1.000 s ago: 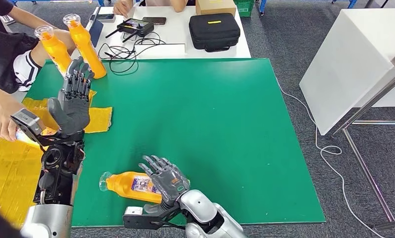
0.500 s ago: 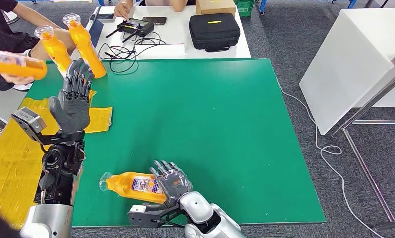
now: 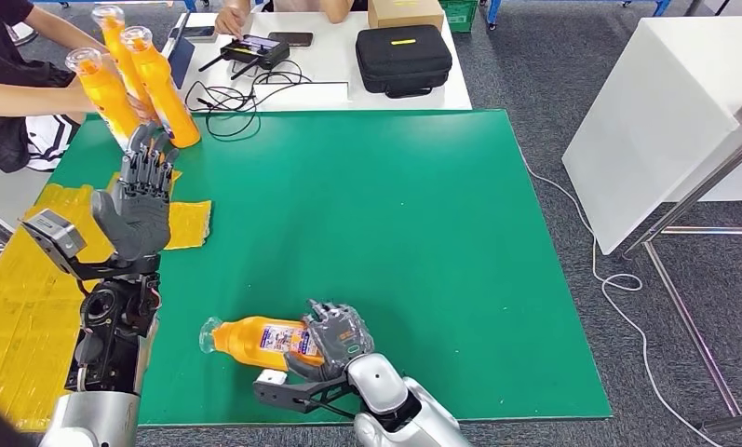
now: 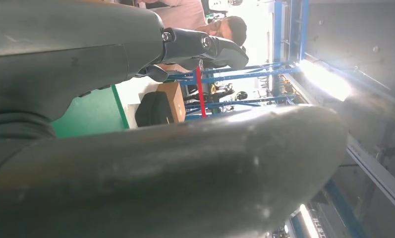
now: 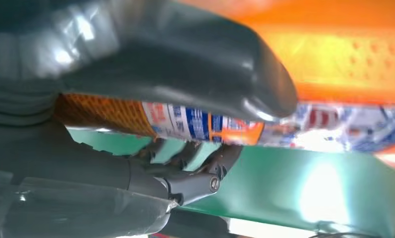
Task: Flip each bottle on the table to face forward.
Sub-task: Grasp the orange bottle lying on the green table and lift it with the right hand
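Head view: orange bottle (image 3: 255, 341) lies on side near front edge of green table (image 3: 395, 205), cap toward robot's left. Right hand (image 3: 337, 337) wraps bottle's base end, fingers curled over it. Left hand (image 3: 136, 200) raised above table's left side, fingers spread, holding nothing. Three upright orange bottles (image 3: 129, 79) at far left corner, person's hand on them.

Left wrist view: left hand's thumb (image 4: 185, 163) and fingers apart, nothing between.

Right wrist view: thumb (image 5: 185, 54) and fingers (image 5: 195, 153) clamp labelled bottle (image 5: 344, 64).
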Motion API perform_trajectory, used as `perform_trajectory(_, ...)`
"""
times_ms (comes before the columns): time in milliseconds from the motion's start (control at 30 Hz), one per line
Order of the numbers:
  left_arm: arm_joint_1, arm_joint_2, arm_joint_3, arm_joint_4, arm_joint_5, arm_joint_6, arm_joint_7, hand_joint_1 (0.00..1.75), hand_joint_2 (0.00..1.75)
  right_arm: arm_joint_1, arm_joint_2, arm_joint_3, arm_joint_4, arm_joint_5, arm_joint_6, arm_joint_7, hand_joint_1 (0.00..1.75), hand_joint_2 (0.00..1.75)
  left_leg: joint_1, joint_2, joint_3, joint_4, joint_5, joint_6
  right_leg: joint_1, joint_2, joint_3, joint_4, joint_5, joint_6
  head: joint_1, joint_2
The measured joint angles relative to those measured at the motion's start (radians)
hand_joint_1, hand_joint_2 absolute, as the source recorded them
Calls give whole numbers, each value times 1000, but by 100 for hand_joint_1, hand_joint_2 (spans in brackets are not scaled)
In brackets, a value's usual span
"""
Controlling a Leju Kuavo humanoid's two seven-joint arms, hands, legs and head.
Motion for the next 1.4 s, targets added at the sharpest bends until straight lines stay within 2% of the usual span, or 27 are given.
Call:
perform_trajectory(333, 10, -6, 4, -1, 1, -3, -2, 0, 0, 3, -1, -59, -21, -9, -37, -15, 175, 175, 0, 0, 1, 0, 0, 0, 0, 0, 1, 0, 0, 0, 0, 0)
perform_trajectory(500, 33, -14, 0, -31, -8, 4, 30, 0, 0, 30, -8, -124, -61, -77, -142, -56, 175, 175, 0, 0, 0, 0, 0, 0, 0, 0, 0, 0, 0, 0, 0, 0)
perform_trajectory(667, 86, -29, -25, -111, -12, 12, 128, 0, 0, 72, -22, -234, -172, -196, -287, -153, 175, 175, 0, 0, 0, 0, 0, 0, 0, 0, 0, 0, 0, 0, 0, 0)
perform_trajectory(800, 129, -39, -70, -190, 5, 13, 164, 0, 0, 103, -33, -327, -270, -290, -355, -234, 175, 175, 0, 0, -1, 0, -1, 0, 0, 0, 0, 0, 0, 0, 0, 0)
perform_trajectory(967, 163, -46, -130, -267, 22, 11, 219, 0, 0, 145, -39, -409, -373, -372, -394, -291, 175, 175, 0, 0, 0, 0, -1, 0, 0, 0, 0, -1, 0, 0, 0, 0)
perform_trajectory(1133, 172, -47, -184, -277, 22, 30, 251, 0, 0, 176, -36, -465, -460, -439, -428, -340, 175, 175, 0, 0, 0, 0, -1, 0, 0, 0, 0, -1, 0, 0, 0, 0)
perform_trajectory(1400, 178, -54, -263, -286, 50, 20, 270, 0, 0, 214, -20, -520, -605, -671, -410, -513, 175, 175, 0, 0, 0, 0, -1, 0, 0, 0, 0, -1, 0, 0, 0, 0)
